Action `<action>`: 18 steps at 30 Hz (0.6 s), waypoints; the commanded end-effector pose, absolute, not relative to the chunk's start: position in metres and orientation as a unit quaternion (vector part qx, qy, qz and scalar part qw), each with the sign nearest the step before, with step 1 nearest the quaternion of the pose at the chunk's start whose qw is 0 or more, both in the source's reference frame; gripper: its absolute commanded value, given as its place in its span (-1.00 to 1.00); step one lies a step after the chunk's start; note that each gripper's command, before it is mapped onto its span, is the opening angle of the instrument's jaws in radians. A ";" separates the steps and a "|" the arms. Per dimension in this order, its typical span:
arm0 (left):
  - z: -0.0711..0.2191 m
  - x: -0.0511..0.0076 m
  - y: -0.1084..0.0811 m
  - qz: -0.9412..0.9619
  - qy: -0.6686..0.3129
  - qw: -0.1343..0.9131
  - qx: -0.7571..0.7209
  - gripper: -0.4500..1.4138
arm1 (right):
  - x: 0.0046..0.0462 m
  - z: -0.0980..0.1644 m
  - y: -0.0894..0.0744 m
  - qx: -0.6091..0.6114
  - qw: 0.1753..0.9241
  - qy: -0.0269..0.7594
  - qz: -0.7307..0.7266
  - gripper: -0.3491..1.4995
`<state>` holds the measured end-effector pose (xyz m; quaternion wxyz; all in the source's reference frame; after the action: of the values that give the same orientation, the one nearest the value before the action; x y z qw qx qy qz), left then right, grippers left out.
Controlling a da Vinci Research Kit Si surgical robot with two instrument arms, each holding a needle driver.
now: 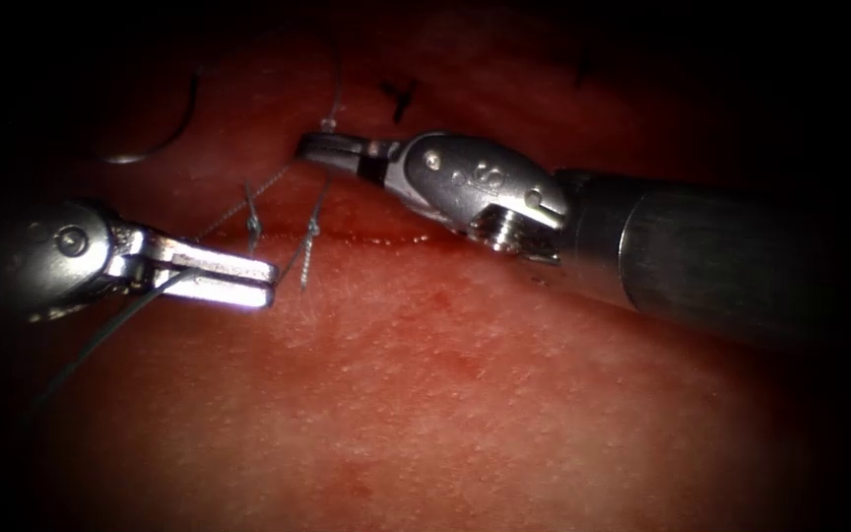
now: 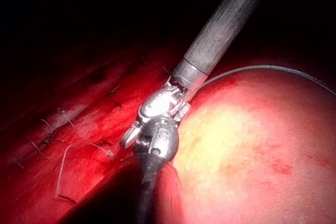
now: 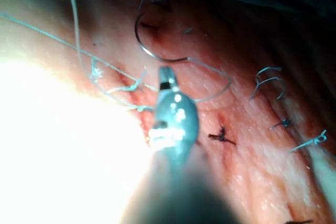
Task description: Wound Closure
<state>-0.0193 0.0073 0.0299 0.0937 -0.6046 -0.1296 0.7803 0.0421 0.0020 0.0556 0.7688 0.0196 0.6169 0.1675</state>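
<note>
In the endoscope view the curved needle (image 1: 164, 133) lies free on the tissue (image 1: 465, 394) at the far upper left, well apart from both tools and not driven into the tissue; neither tool holds it. The right wrist view shows the same needle (image 3: 152, 51) resting on the surface just beyond the right tool's tip.

Below and right of the needle, the left tool (image 1: 248, 281) comes in from the left with its jaws clenched on the thread (image 1: 110, 330), which trails from the jaws toward the lower left. Just right of those jaws, two knotted strands (image 1: 253, 222) rise from the cut (image 1: 386, 239), a dark wet line running across the tissue.

Further right, the right tool (image 1: 322, 148) reaches in above the cut, its jaws closed and empty in front of a thread strand that runs down toward the knots and upward past a small knot (image 1: 328, 124).
</note>
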 end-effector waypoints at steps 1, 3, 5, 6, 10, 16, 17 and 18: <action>0.030 -0.0199 0.008 0.776 -0.133 0.091 -0.610 -1.00 | 0.0441 0.056 0.002 0.014 0.766 0.622 0.161 -1.00; 0.031 -0.0195 0.010 0.771 -0.138 0.089 -0.616 -1.00 | 0.0452 0.057 0.002 0.011 0.764 0.626 0.157 -1.00; 0.031 -0.0192 0.011 0.764 -0.145 0.086 -0.622 -1.00 | 0.0464 0.058 0.001 0.012 0.763 0.629 0.145 -1.00; 0.032 -0.0191 0.012 0.760 -0.149 0.084 -0.627 -1.00 | 0.0469 0.058 0.000 0.011 0.763 0.630 0.142 -1.00; 0.033 -0.0190 0.014 0.741 -0.165 0.072 -0.647 -1.00 | 0.0486 0.060 -0.001 0.008 0.759 0.638 0.127 -1.00; 0.037 -0.0194 0.017 0.727 -0.164 0.070 -0.663 -1.00 | 0.0503 0.060 -0.003 0.002 0.745 0.656 0.117 -1.00; 0.038 -0.0197 0.018 0.723 -0.163 0.075 -0.667 -1.00 | 0.0505 0.060 -0.003 0.001 0.739 0.664 0.117 -1.00; 0.038 -0.0199 0.019 0.722 -0.163 0.077 -0.668 -1.00 | 0.0506 0.060 -0.004 0.001 0.733 0.670 0.117 -1.00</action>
<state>-0.0194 0.0184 0.0387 0.0781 -0.6682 -0.1640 0.7214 0.0498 -0.0040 0.0596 0.7330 0.0017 0.6701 0.1167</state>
